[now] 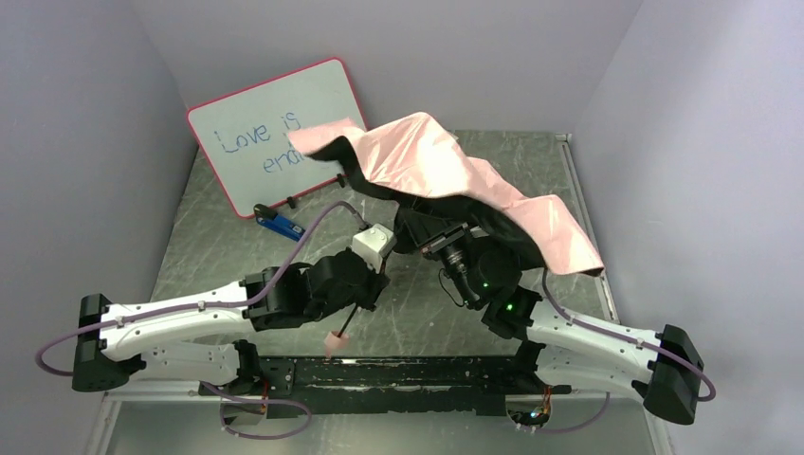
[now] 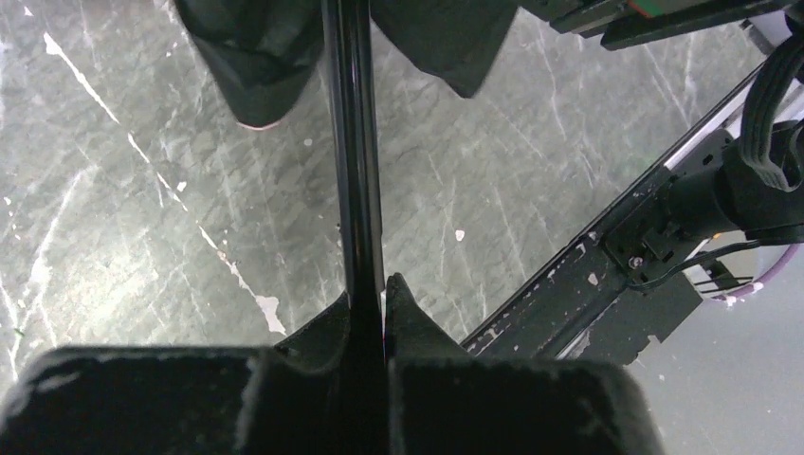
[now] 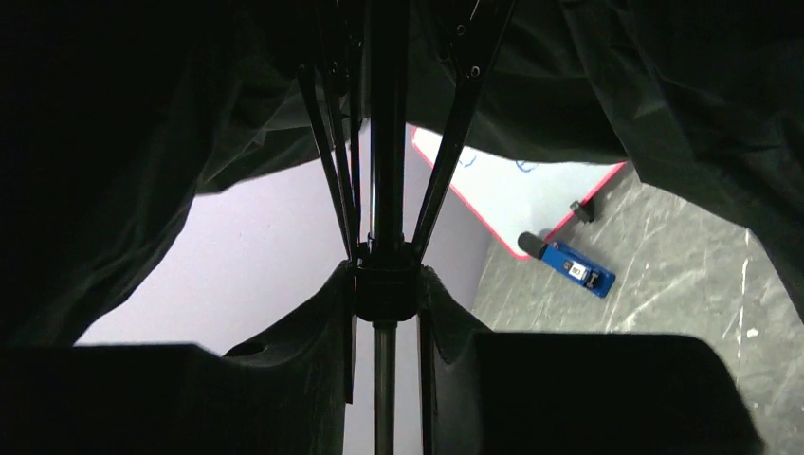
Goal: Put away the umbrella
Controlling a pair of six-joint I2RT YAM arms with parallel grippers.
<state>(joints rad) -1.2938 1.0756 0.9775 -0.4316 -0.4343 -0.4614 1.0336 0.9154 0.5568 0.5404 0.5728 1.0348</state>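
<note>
The umbrella (image 1: pixel 446 166) hangs half-open over the table's middle and right, pale pink outside, black underneath. Its black shaft (image 1: pixel 349 320) slants down to a small pink handle (image 1: pixel 332 343) near the front rail. My left gripper (image 1: pixel 365 294) is shut on that shaft; in the left wrist view the shaft (image 2: pixel 353 142) runs straight up from between the closed fingertips of the gripper (image 2: pixel 368 289). My right gripper (image 1: pixel 429 235) reaches under the canopy. In the right wrist view it (image 3: pixel 384 277) is shut on the black sliding hub (image 3: pixel 384 294), where the thin ribs (image 3: pixel 327 161) meet the shaft.
A pink-framed whiteboard (image 1: pixel 256 133) with blue writing leans at the back left, and a blue object (image 1: pixel 282 226) lies at its foot. Grey walls enclose the marbled table (image 1: pixel 237 237) on three sides. A black rail (image 1: pixel 417 372) runs along the near edge.
</note>
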